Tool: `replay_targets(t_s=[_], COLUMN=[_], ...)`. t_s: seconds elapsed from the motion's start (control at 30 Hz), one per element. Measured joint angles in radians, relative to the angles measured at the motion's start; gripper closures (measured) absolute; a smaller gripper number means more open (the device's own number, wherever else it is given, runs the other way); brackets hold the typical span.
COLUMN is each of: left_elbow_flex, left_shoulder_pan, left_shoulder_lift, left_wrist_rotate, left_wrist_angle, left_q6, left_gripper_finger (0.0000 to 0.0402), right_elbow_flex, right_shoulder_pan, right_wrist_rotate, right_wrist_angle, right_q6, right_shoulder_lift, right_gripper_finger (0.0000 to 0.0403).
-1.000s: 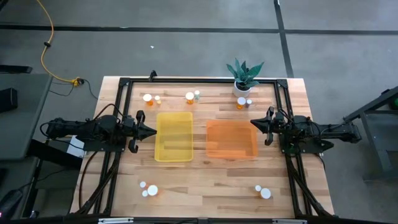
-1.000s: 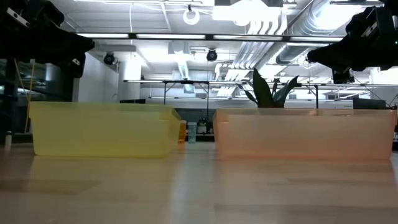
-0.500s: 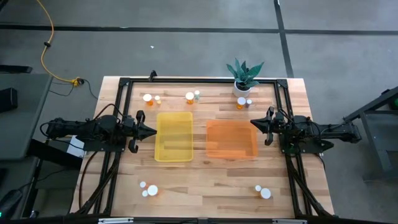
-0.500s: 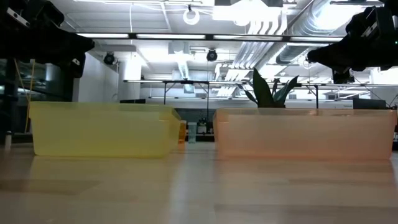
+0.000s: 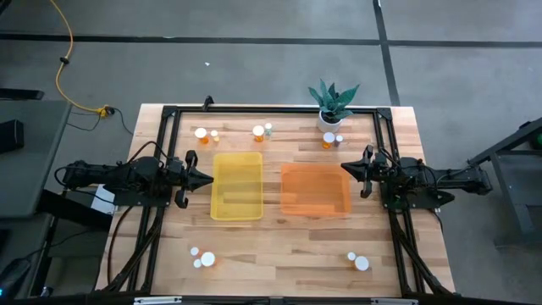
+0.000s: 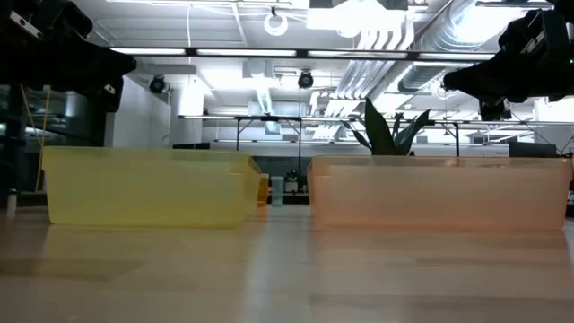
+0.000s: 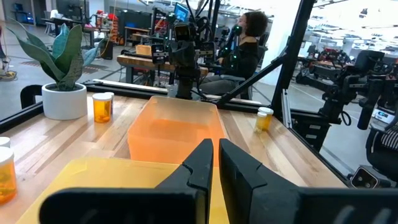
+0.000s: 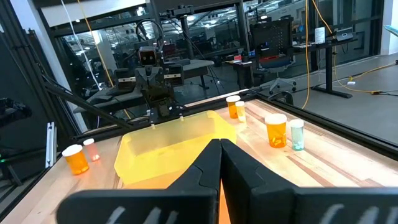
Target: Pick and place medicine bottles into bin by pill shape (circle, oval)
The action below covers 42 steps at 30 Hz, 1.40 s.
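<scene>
We sit at start: left gripper [image 5: 208,179] and right gripper [image 5: 345,169] both closed, empty, beside yellow bin [image 5: 236,185] and orange bin [image 5: 315,190]. No medicine bottles [image 5: 258,131] binned; next, we open, reach bench's far edge.

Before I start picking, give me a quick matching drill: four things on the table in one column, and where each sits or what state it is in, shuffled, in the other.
Things:
1. yellow bin
2. orange bin
3. plant pot
4. left gripper

Places or states:
A. at the far edge of the table, behind the orange bin
B. shut, hanging just outside the yellow bin's left wall
C. centre of the table, on the left arm's side
D. centre of the table, on the right arm's side

Pairs: 1-C, 2-D, 3-A, 4-B
</scene>
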Motion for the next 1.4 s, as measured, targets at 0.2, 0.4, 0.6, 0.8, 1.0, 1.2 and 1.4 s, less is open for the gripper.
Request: replay_targets(t_s=[0.2, 0.4, 0.6, 0.8, 1.0, 1.2, 1.4], left_elbow_flex=[0.000, 0.000, 0.000, 0.000, 0.000, 0.131, 0.458], left_shoulder_pan=[0.000, 0.000, 0.000, 0.000, 0.000, 0.022, 0.164], left_shoulder_lift=[0.000, 0.000, 0.000, 0.000, 0.024, 0.190, 0.469], left_wrist_rotate=[-0.002, -0.002, -0.021, -0.023, -0.166, -0.318, -0.516], left_wrist_angle=[0.000, 0.000, 0.011, 0.036, 0.206, 0.126, -0.307], left_q6=[0.000, 0.000, 0.000, 0.000, -0.062, -0.063, -0.038], left_gripper_finger=[0.0385, 0.0385, 0.0385, 0.0385, 0.0383, 0.0338, 0.0245], right_elbow_flex=[0.000, 0.000, 0.000, 0.000, 0.000, 0.000, 0.000], right_shoulder_pan=[0.000, 0.000, 0.000, 0.000, 0.000, 0.000, 0.000], right_wrist_rotate=[0.000, 0.000, 0.000, 0.000, 0.000, 0.000, 0.000], right_wrist_angle=[0.000, 0.000, 0.000, 0.000, 0.000, 0.000, 0.000], right_q6=[0.000, 0.000, 0.000, 0.000, 0.000, 0.000, 0.000], right_shoulder_lift=[0.000, 0.000, 0.000, 0.000, 0.000, 0.000, 0.000], right_gripper_finger=[0.0402, 0.0402, 0.0402, 0.0402, 0.0402, 0.0402, 0.0402])
